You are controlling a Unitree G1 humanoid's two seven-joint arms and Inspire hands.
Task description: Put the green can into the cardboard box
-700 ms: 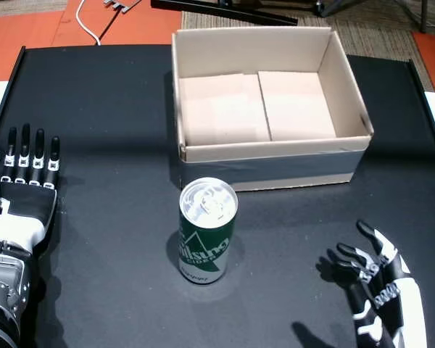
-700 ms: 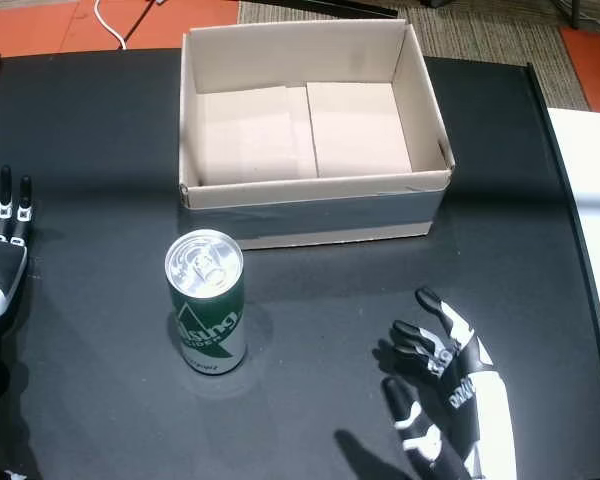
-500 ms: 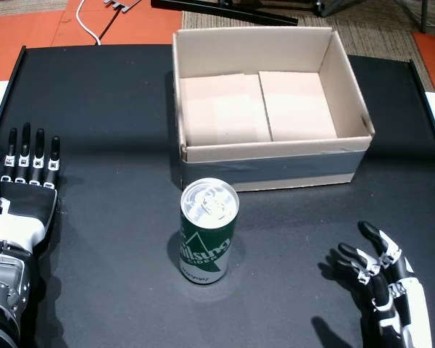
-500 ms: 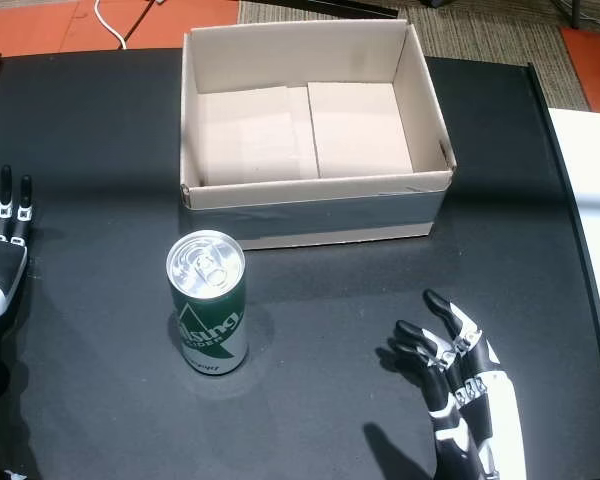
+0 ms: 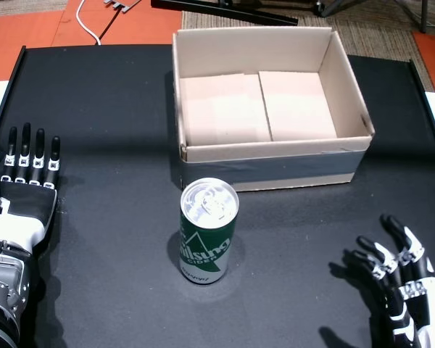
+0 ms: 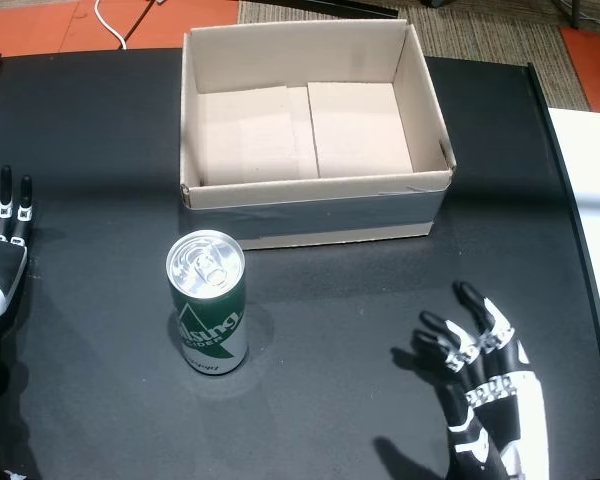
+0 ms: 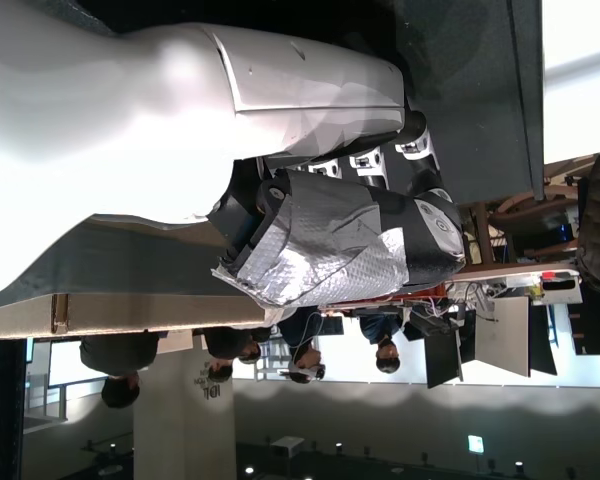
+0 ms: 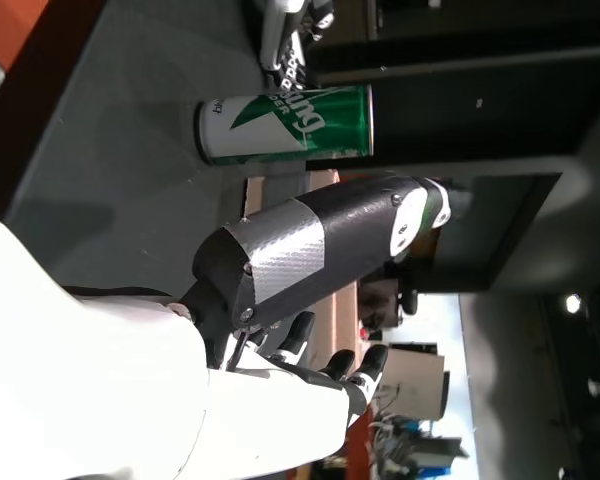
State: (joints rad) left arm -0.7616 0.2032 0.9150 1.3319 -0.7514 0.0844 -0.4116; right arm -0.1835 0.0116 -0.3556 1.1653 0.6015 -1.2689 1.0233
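Centrally on the black table [image 5: 116,130], the open cardboard box [image 5: 270,156] sits just behind the upright green can [image 5: 207,230]; the left hand [image 5: 25,181] lies flat with fingers straight and apart, the right hand [image 5: 402,290] hovers empty with fingers spread, both well apart from the can

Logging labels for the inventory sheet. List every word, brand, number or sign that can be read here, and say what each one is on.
Large white brand lettering on the green can: partly readable, looks like "...ilsung"; its first letters are unclear.
Small print under it on the can: too small to read.
Cardboard box: no text visible.
Both hands: small markings, unreadable.
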